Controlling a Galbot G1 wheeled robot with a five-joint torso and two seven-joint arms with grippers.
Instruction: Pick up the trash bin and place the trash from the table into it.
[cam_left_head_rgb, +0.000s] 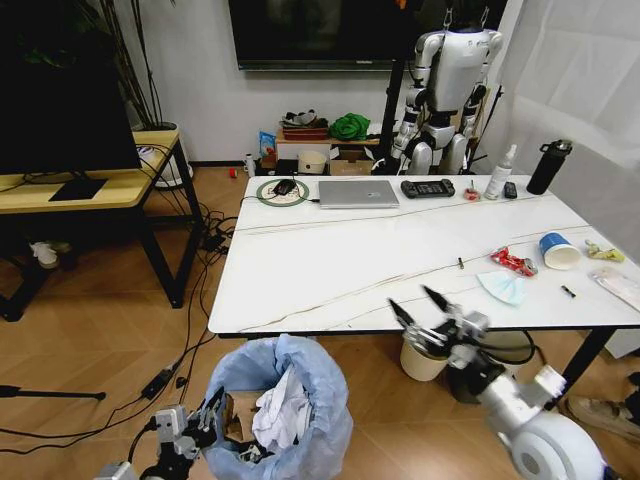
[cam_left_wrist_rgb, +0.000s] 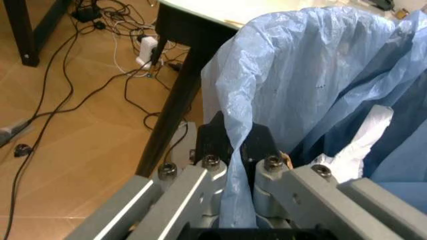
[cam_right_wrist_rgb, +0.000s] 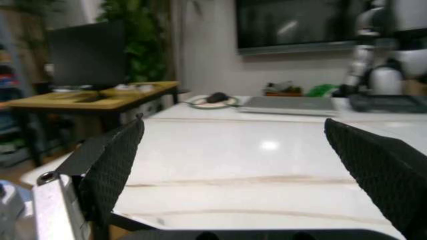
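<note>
Trash bin (cam_left_head_rgb: 285, 410) in left tool (cam_left_wrist_rgb: 235, 145)

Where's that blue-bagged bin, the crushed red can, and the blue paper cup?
Round bin lined with light-blue plastic bag (cam_left_head_rgb: 320, 400), head view: bag's outer side.
Crushed red can (cam_left_head_rgb: 513, 262), head view: its middle.
Blue-and-white paper cup (cam_left_head_rgb: 556, 249), head view: its side.

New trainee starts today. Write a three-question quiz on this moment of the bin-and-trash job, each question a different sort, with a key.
1. True or false: the left gripper is shut on the blue liner of the trash bin.
2. The right gripper is: A) open above the near edge of the table; B) shut on the blue-and-white paper cup; C) inside the bin.
3. Fill in: the crushed red can lies on the table just to the ____ of the paper cup in the head view.

Key: 1 true; 2 A; 3 left.
</note>
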